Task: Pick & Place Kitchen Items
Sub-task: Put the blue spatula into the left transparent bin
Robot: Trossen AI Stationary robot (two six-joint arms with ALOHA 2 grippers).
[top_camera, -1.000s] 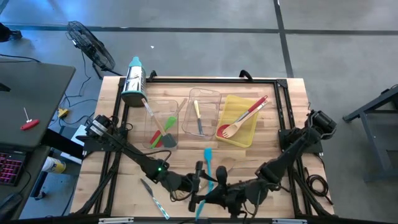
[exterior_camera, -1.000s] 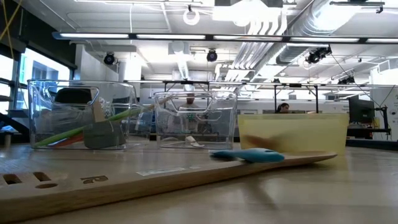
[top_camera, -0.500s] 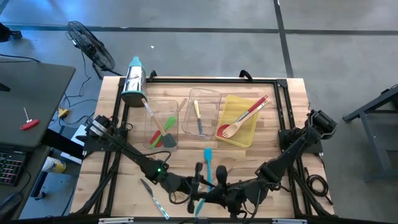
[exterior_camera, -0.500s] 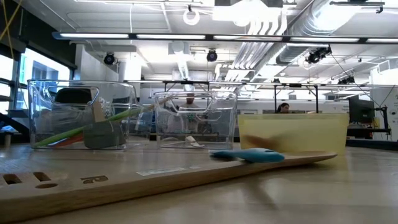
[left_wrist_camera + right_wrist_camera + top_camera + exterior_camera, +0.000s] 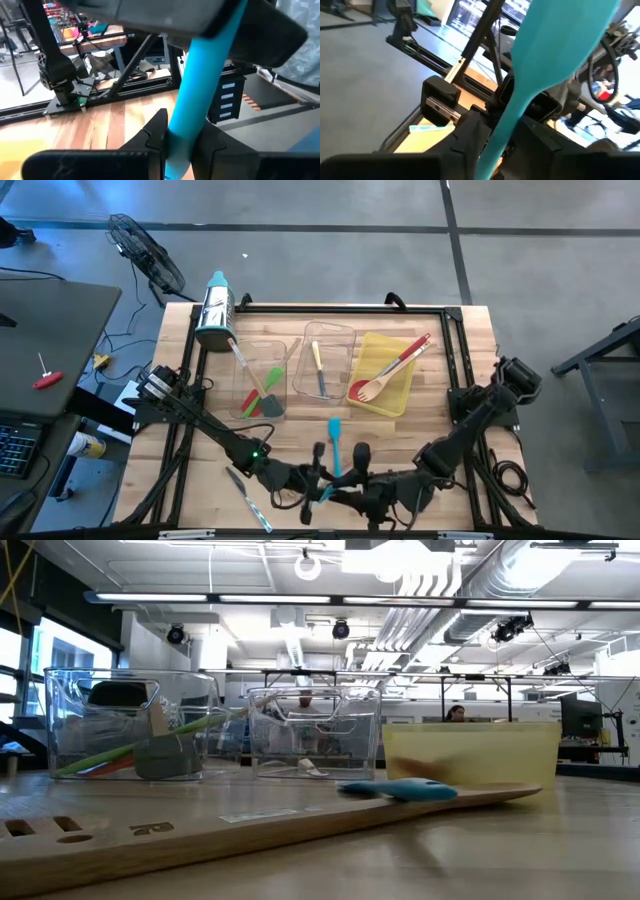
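While both end effectors met at the tabletop's near edge, the left end effector was clamped on a teal spatula, and the right end effector's fingers stood slightly apart around its handle.

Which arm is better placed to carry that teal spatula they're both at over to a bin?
Left: the left end effector is clamped on the teal spatula handle, and a clear bin lies on its side.
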